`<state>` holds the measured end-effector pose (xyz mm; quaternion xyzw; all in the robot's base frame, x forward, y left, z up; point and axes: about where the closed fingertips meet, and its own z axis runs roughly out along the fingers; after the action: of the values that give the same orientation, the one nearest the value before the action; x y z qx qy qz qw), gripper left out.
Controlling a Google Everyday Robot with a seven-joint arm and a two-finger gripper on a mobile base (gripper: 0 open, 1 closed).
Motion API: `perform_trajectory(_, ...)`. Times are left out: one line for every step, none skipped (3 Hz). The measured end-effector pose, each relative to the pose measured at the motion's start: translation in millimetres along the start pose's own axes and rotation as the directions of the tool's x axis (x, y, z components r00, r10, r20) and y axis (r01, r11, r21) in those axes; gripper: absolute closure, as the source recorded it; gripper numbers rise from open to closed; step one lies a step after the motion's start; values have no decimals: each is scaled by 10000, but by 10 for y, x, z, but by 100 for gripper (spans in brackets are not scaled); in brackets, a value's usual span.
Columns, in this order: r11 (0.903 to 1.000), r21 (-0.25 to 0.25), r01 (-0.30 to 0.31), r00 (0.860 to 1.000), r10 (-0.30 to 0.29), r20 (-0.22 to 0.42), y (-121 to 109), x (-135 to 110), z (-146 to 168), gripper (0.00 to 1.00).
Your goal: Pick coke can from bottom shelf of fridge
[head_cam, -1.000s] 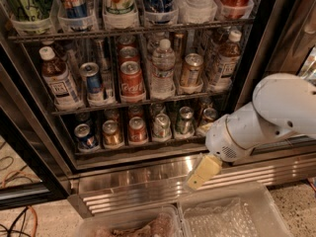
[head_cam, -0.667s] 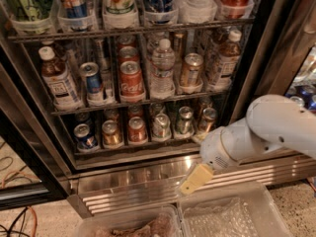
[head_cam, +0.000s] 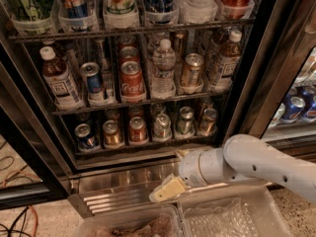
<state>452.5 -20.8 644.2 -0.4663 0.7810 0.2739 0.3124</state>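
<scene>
coke can (head_cam: 138,129): red; third from the left on the bottom shelf (head_cam: 165,143);
gripper (head_cam: 168,189): low by the fridge (head_cam: 245,83) base, apart from the can;
jaws: wide open

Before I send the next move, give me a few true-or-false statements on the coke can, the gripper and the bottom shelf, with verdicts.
1. The coke can stands third from the left on the bottom shelf. True.
2. The gripper holds the coke can. False: it hangs below the shelf, in front of the ribbed steel base, apart from the can.
3. Bottles stand among the bottom shelf's cans. False: it carries only cans, six in the front row.
4. A blue can stands at that shelf's left end. True.
</scene>
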Motion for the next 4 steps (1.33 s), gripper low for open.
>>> perform_trajectory(9990, 435, -39, 9996, 27, 282, -117, -65, 64, 0)
perform_trajectory(9990, 435, -39, 9996, 26, 282, -117, -65, 64, 0)
perform_trajectory(9982, 574, 172, 9991, -194, 383, -139, -99, 71, 0)
perform_trajectory(9965, 705, 452, 9955, -509, 802, -162, -160, 165, 0)
